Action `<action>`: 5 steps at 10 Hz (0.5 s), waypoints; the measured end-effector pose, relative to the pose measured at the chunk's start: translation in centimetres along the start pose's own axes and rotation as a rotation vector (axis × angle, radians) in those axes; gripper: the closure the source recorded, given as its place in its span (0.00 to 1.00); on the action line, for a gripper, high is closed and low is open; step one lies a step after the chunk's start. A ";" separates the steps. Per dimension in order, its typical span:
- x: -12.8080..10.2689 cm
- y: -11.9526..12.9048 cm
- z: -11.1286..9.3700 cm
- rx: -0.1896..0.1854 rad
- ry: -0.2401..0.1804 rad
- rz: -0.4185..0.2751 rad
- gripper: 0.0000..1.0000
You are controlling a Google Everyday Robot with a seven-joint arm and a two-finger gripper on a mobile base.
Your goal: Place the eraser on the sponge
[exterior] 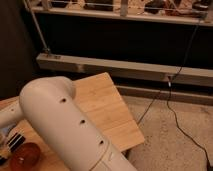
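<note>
Looking down past my own arm (70, 130), and its big white shell fills the lower left of the view, running from a rounded elbow at middle-left down to the bottom edge, with a few small dark holes along its side. Behind it lies the wooden table (107, 107), pale planks, its far corner pointing toward the wall and its right edge standing over the speckled floor (170, 145). Down at the bottom left, just past a thinner white section of the arm, sits a dark striped shape that is probably my gripper (14, 143), low over the near-left part of the table. Whether it is open or closed, or carrying anything, I cannot tell. Just below it is a reddish-brown round object (25, 157) on the tabletop. I cannot pick out the eraser or the sponge, and my arm hides much of the table surface. Off to the right a black cable (172, 107) drops from above, trails across the floor and runs toward the lower right. Along the back wall runs a long pale rail (125, 67), and above it a dark gap topped by a metal rack (120, 12)
</note>
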 end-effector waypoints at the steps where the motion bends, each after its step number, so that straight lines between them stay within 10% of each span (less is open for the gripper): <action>1: 0.3 -1.0 -1.7 0.017 0.013 0.006 1.00; 5: 2.5 -4.4 -5.9 0.080 0.061 0.018 1.00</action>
